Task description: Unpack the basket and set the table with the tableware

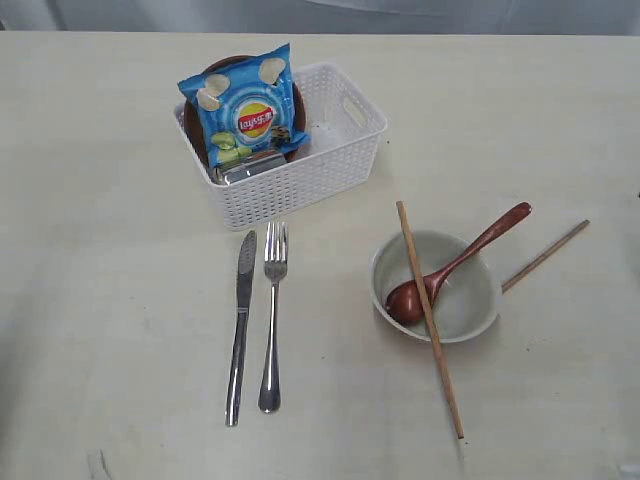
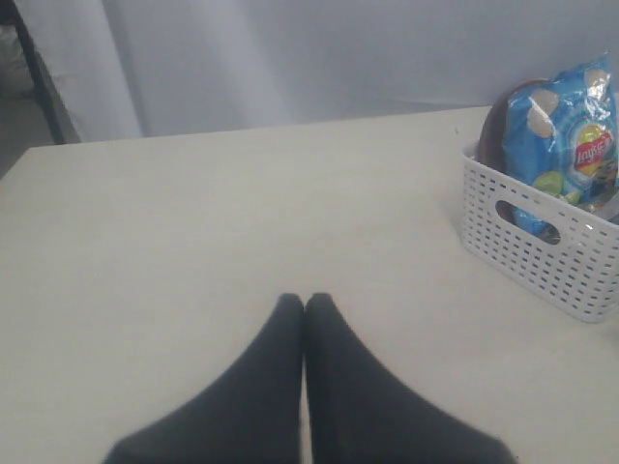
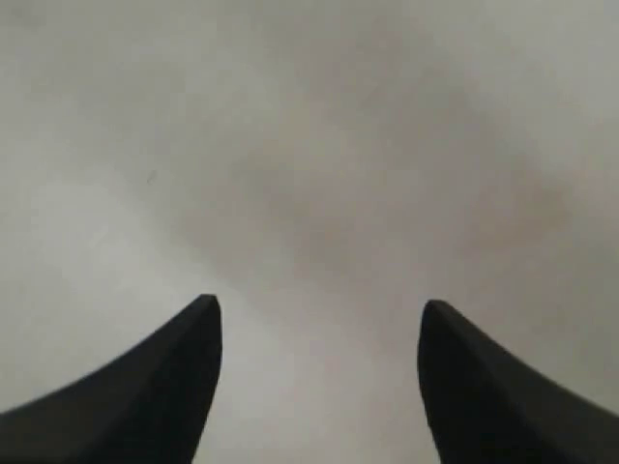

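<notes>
Beyond the closed left gripper (image 2: pixel 305 302), one basket (image 2: pixel 527 246) with one Lay's bag (image 2: pixel 566 145) was seen. One knife (image 1: pixel 241 325), one fork (image 1: pixel 272 320), one bowl (image 1: pixel 485 310), one spoon (image 1: pixel 455 268) and two chopsticks (image 1: pixel 445 385) were counted. The right gripper (image 3: pixel 319 309) was held open over what was probably the table (image 3: pixel 309 145).

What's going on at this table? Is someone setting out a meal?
A two-armed robot is unpacking the basket and setting the table. Neither arm holds anything: the left gripper is shut, the right gripper open and empty. The knife and fork lie side by side. The spoon rests in the bowl, with one chopstick across it and the other chopstick beside it. The chips bag, plate and cup are still in the basket.
</notes>
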You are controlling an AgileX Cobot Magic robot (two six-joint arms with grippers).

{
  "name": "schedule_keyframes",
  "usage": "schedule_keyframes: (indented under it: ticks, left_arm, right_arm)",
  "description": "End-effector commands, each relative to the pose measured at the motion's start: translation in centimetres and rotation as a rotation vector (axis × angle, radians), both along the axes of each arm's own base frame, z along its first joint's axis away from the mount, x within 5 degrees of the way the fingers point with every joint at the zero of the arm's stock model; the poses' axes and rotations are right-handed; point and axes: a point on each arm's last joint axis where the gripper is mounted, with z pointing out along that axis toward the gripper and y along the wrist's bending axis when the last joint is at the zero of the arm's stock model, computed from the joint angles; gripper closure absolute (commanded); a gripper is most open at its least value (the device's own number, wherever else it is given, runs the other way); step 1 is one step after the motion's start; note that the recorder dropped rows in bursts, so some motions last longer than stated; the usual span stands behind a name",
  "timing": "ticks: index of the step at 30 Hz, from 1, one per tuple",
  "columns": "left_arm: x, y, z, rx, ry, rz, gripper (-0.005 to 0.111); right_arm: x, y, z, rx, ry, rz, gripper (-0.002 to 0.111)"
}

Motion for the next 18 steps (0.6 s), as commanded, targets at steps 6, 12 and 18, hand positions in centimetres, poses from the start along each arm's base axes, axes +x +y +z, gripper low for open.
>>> schedule_keyframes:
  ticks: [6, 12, 18]
  left_arm:
    - [0.0, 0.0, 0.0, 0.001, -0.009, 0.002, 0.107]
    - [0.0, 0.0, 0.0, 0.001, -0.009, 0.002, 0.107]
    - [0.0, 0.0, 0.0, 0.001, -0.009, 0.002, 0.107]
  right_arm:
    - [1.4, 2.9, -2.8, 0.372, -0.012, -0.065, 0.051]
    - [2.5, 2.8, -4.0, 0.387, -0.077, -0.127, 0.051]
    - [3.7, 2.4, -4.0, 0.361, -0.205, -0.157, 0.051]
